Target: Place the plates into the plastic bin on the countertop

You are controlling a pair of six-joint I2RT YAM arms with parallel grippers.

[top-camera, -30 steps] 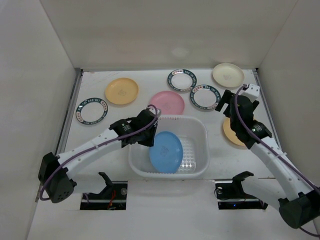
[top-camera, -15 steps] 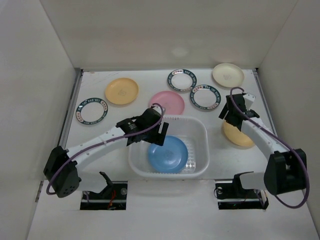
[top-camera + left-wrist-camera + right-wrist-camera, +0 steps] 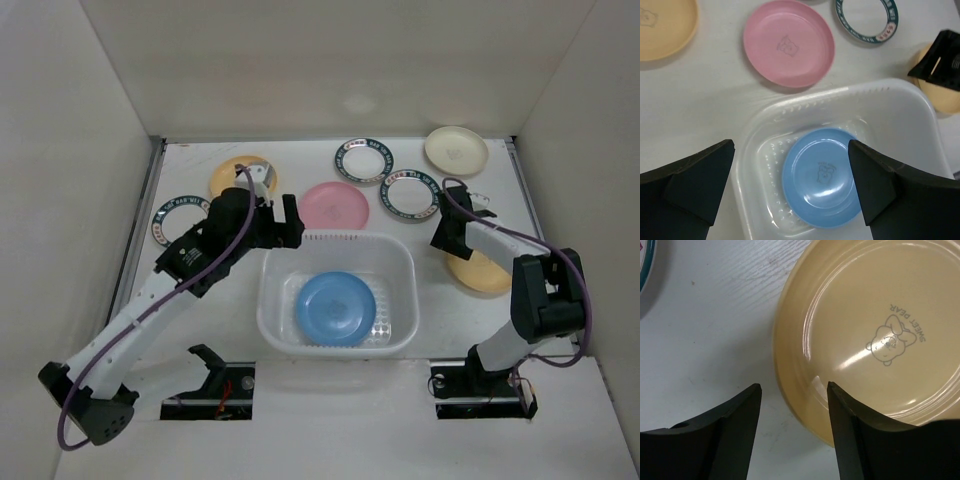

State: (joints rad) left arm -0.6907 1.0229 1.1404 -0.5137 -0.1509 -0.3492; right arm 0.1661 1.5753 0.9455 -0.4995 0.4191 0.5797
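beneath the parted right fingers (left fingers parted too) the yellow plate runs off-frame.

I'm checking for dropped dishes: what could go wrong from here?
The right tool straddles just the edge of the yellow-orange plate, which lies flat on the countertop; a thin bite may slip or shove it. The blue plate lies in the middle of the plastic bin, so the next one may land tilted on it.

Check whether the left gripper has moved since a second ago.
Yes. The left gripper has pulled back from over the bin to its far-left rim.
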